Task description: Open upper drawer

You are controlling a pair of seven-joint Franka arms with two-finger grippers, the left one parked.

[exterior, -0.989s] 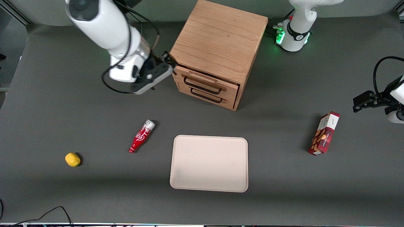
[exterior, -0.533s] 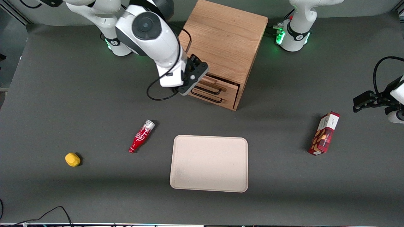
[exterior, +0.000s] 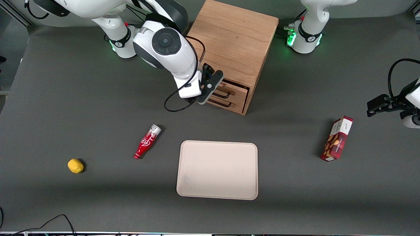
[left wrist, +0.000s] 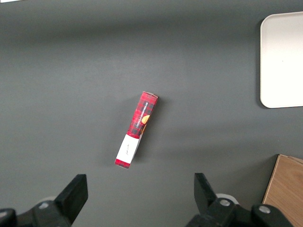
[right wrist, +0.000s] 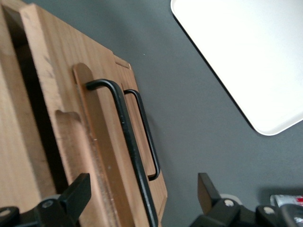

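Observation:
The light-oak cabinet [exterior: 229, 42] stands at the back of the table, its two drawers facing the front camera. The upper drawer [exterior: 237, 90] stands slightly out, with a dark gap along its edge in the right wrist view [right wrist: 61, 118]. Its black wire handle [right wrist: 125, 137] runs between my two fingers. My right gripper [exterior: 210, 86] is open in front of the upper drawer, and its fingers straddle that handle without touching it [right wrist: 142, 191]. The lower drawer's black handle [right wrist: 147, 137] lies just below the upper one [exterior: 223, 104].
A cream tray [exterior: 217, 169] lies nearer the front camera than the cabinet. A red bottle [exterior: 147, 141] and a yellow lump [exterior: 75, 166] lie toward the working arm's end. A red box [exterior: 337, 138] lies toward the parked arm's end.
My right arm has swung from beside the cabinet's corner to in front of the drawers, and the gripper has come down over the upper handle. Nothing else moved.

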